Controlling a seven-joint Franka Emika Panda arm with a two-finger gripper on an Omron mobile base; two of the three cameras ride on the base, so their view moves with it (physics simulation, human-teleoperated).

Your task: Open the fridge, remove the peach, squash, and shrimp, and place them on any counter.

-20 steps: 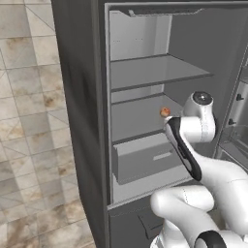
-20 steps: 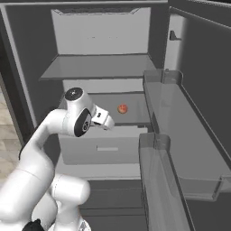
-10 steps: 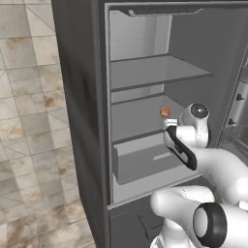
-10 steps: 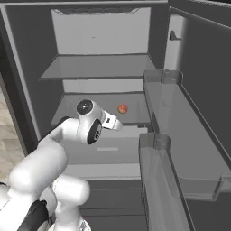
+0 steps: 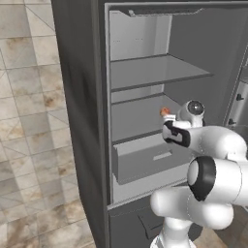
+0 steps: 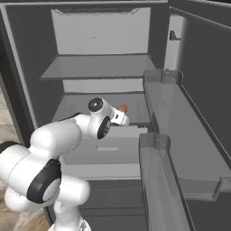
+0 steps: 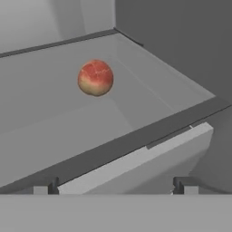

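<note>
Since the peach (image 7: 95, 77) looks small, round and roll-prone (likely light), the wide-open gripper (image 7: 115, 186) should pinch its middle, at 11 o'clock ahead.

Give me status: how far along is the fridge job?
Done: the fridge is open. In hand: nothing held; the open gripper faces the peach, which sits on the middle shelf above the drawer. Left: grasp the peach and carry it to a counter. Squash and shrimp can't be made out here.
</note>
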